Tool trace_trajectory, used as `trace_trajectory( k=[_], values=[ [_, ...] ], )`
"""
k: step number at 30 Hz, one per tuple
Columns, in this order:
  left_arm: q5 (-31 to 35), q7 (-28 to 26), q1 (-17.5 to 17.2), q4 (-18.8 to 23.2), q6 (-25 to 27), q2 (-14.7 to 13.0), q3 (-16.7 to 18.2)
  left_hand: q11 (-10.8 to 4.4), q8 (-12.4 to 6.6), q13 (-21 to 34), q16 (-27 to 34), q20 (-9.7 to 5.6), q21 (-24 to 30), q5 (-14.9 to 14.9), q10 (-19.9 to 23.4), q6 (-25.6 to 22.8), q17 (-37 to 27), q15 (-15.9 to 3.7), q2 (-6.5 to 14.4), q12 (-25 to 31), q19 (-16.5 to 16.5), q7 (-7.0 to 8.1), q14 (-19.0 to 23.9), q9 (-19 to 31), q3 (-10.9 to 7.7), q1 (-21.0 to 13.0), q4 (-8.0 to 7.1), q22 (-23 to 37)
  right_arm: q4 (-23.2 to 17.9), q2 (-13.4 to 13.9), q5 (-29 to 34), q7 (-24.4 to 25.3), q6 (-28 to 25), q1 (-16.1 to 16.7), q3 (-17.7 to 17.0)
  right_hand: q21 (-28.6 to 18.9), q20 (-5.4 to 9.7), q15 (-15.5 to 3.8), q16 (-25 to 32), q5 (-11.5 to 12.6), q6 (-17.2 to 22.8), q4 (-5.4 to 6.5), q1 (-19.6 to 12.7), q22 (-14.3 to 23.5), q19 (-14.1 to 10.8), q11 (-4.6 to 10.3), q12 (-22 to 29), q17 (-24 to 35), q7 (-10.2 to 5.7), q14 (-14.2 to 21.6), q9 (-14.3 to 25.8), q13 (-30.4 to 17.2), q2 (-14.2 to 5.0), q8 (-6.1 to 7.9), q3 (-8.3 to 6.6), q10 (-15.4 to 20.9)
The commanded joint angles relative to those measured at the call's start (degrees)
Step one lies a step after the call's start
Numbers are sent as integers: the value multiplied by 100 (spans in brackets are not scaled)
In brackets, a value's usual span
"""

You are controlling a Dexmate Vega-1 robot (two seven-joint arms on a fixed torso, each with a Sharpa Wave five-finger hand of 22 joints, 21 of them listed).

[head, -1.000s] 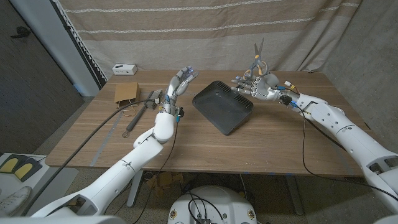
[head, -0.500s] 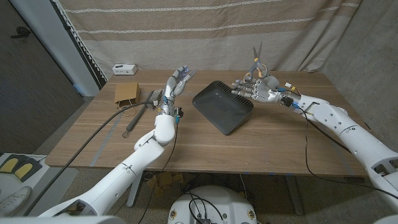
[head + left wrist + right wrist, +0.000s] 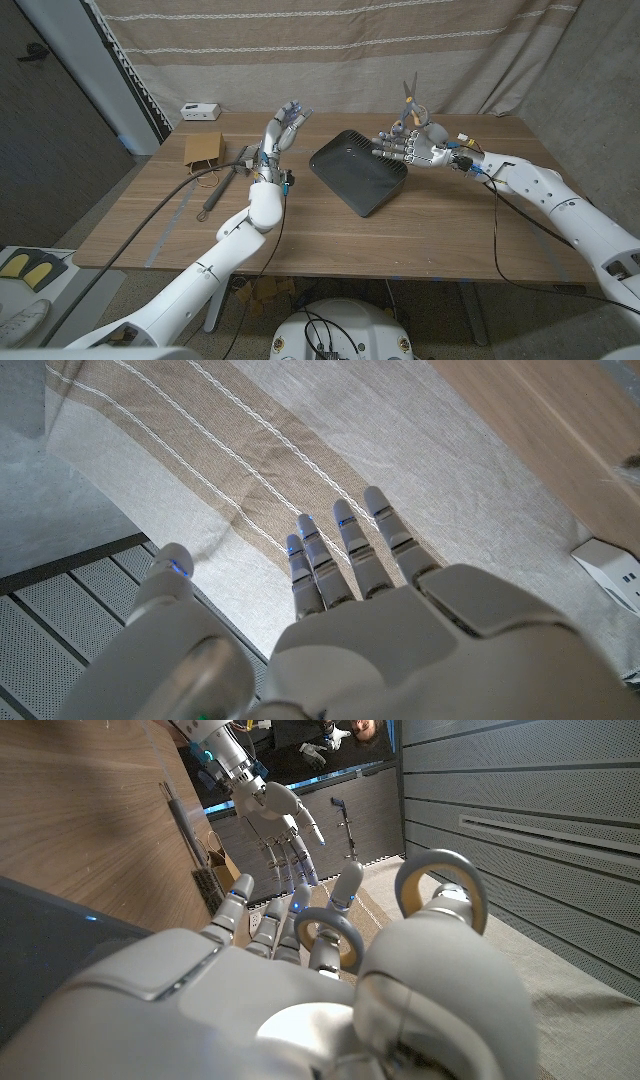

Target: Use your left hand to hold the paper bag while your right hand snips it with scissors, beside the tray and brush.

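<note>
The robot's right hand is raised above the wooden table, gripping a pair of grey-handled metal scissors whose blades point straight up. In the right wrist view the two grey finger loops sit around the thumb and a finger of this hand, while the other fingers reach out over the far right edge of the dark rectangular plastic tray.

The left hand is lifted off the table on the other side of the tray, well apart from the right hand, with its fingers spread and holding nothing. The left wrist view shows these fingers extended and apart against the striped beige curtain.

The small brown paper bag with its cord handles lies flat on the table, out beyond the left hand on the side away from the tray, and neither hand touches it. A thin long-handled brush lies on the wood between the bag and the left forearm. A small white box stands behind the bag at the table's far edge.
</note>
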State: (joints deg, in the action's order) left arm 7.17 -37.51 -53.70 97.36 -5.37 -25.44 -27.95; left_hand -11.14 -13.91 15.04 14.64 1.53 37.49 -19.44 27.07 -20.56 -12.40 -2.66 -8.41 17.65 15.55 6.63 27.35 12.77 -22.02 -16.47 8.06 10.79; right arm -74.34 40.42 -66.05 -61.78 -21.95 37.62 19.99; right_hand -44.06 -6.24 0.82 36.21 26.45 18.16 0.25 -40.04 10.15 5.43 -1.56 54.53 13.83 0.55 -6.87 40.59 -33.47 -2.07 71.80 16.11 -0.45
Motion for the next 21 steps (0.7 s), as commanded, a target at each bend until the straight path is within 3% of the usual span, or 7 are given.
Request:
trace_trajectory(
  k=[1, 21],
  values=[
    [127, -82, -161, 401, 292, -93, 85, -14, 6, 30, 39, -19, -5, 11, 36, -20, -15, -782, 6, -5, 41, -25, 54, -8, 34, -52, 0, 29, -204, 158, -213, 348, -340, 255, -106, 20, 3, 47, -30, 44, -69, 14, 28, 18, 9, -30, 30, 14, 69, -17, -6, -33, -21, -34, 24, -31],
    [146, -106, -382, 713, 666, -258, 233, -7, 14, 40, 41, -21, -24, 13, 60, -39, -17, -780, 11, -12, 50, -27, 66, -27, 43, -53, -3, 32, -406, 464, -264, 521, -734, 444, -45, 103, 12, 81, -83, 59, -91, 21, 60, 21, 15, -60, 32, -4, 83, -56, -28, -98, -58, -45, 32, -89]
  ],
)
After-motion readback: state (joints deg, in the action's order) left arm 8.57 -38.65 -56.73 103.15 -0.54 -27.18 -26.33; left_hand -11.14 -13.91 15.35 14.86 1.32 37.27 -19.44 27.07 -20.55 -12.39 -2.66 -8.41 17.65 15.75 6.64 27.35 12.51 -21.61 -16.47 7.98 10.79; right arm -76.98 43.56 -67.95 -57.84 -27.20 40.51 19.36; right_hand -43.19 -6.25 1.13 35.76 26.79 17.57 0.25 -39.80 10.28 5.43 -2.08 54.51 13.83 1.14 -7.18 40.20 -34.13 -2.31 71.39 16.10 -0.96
